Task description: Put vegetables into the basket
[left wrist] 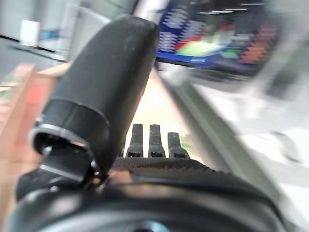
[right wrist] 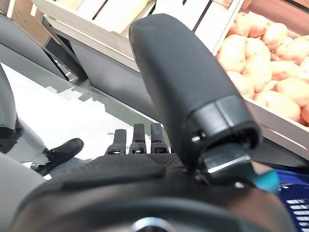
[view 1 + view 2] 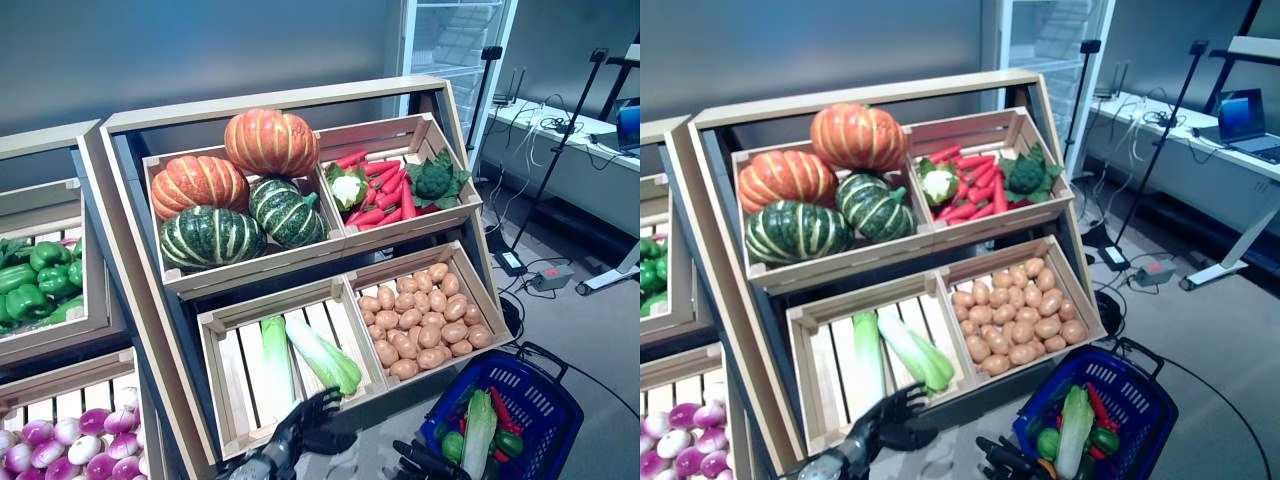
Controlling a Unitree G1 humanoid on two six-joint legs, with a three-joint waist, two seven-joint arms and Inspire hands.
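Observation:
A blue basket (image 3: 535, 395) stands on the floor at the lower right, holding a pale green cabbage (image 3: 480, 430), a green pepper (image 3: 452, 445) and something red. My left hand (image 3: 300, 428) hovers open with spread fingers at the front edge of the lower left crate (image 3: 225, 375), which holds a leek (image 3: 275, 365) and a cabbage (image 3: 322, 355). My right hand (image 3: 425, 462) is low beside the basket, fingers (image 2: 135, 137) straight and empty. In the left wrist view the fingers (image 1: 154, 140) are straight with nothing between them.
The slanted wooden stand also holds potatoes (image 3: 420, 320), pumpkins (image 3: 270, 140), red chili peppers, a cauliflower (image 3: 347, 188) and broccoli (image 3: 433, 180). A second stand on the left has green peppers (image 3: 40, 280) and purple bulbs (image 3: 60, 440). Tripods and a desk (image 3: 560, 140) stand at the right.

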